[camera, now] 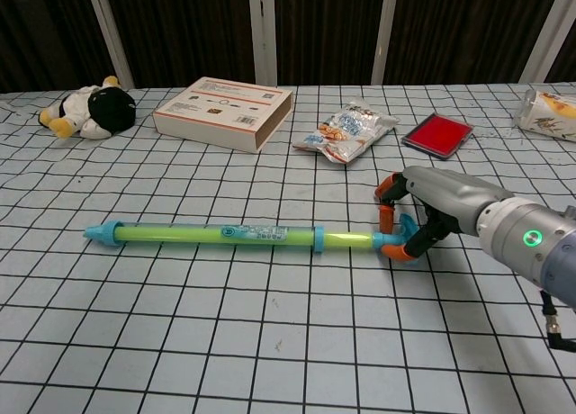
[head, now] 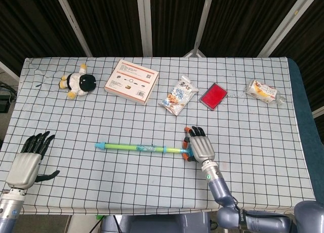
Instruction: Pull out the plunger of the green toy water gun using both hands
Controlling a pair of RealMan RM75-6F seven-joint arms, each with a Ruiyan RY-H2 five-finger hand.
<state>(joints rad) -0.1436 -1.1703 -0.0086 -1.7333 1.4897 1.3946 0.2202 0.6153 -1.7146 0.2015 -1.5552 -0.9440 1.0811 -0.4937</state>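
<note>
No text, brand or number is legible in either view.

The flat white cardboard box with a red-orange edge (camera: 223, 112) carries a top line of small print and a row of small icons, too fine to read. The slim green plastic toy water gun with blue ends (camera: 225, 235) has a printed label strip on its barrel with a small round mark at the strip's left end; characters not resolvable. The crinkled snack packet with printed food picture (camera: 346, 130) shows graphics and lettering, unreadable. The clear wrapped packet at the table's far right (head: 262, 91) bears orange print, also unreadable.
</note>
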